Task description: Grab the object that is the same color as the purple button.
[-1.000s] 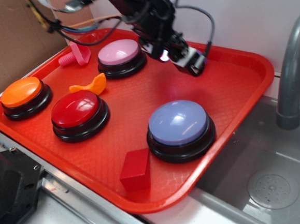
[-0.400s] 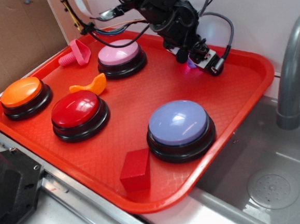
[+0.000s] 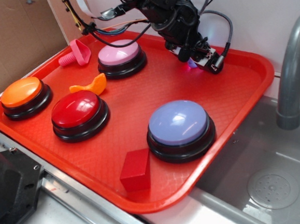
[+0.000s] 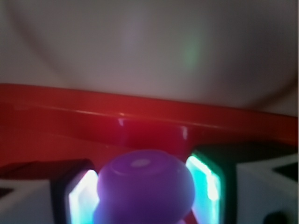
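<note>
On the red tray (image 3: 242, 92), the purple button (image 3: 178, 122) sits near the front right. Farther right, by the tray's back rim, the gripper (image 3: 199, 61) has its jaws grasping the small purple object (image 4: 145, 191) between glowing pads (image 4: 204, 183).

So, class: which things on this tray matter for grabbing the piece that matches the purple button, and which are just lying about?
Belong to the job:
- purple toy piece, between the fingers of the gripper
- purple button

Just lying about:
- pink button
- red button
- orange button
- orange curved piece
- pink funnel piece
- red block
</note>
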Controlling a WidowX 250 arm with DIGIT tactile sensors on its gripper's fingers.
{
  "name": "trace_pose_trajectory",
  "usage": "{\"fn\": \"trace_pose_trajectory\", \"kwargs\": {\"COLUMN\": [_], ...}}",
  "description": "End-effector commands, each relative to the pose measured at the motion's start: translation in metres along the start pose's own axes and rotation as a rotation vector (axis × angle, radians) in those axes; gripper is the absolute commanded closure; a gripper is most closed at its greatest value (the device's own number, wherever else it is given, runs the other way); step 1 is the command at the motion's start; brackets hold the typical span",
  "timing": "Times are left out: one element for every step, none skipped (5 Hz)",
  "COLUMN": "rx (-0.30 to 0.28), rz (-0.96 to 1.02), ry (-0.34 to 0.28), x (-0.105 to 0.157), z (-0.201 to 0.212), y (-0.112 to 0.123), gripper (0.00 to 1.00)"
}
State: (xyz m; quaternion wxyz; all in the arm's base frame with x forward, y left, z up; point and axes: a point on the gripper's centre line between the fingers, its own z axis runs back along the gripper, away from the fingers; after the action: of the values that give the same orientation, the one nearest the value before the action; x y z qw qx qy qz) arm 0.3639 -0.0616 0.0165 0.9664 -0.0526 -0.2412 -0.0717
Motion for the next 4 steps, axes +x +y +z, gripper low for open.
{"fn": "trace_pose_trajectory", "kwargs": {"rx": [0.113,0.104,0.069,0.055], "rz": [-0.123,-0.107,-0.003,0.113], "ry": [0.220,0.329,0.392,0.490], "x": [0.007,-0.001,-0.018,-0.035], "z": [0.058,0.091,0.132,0.159], "y": [-0.005,-0.002,-0.002,0.006], "gripper": [1.00,1.00,1.00,1.00]}}
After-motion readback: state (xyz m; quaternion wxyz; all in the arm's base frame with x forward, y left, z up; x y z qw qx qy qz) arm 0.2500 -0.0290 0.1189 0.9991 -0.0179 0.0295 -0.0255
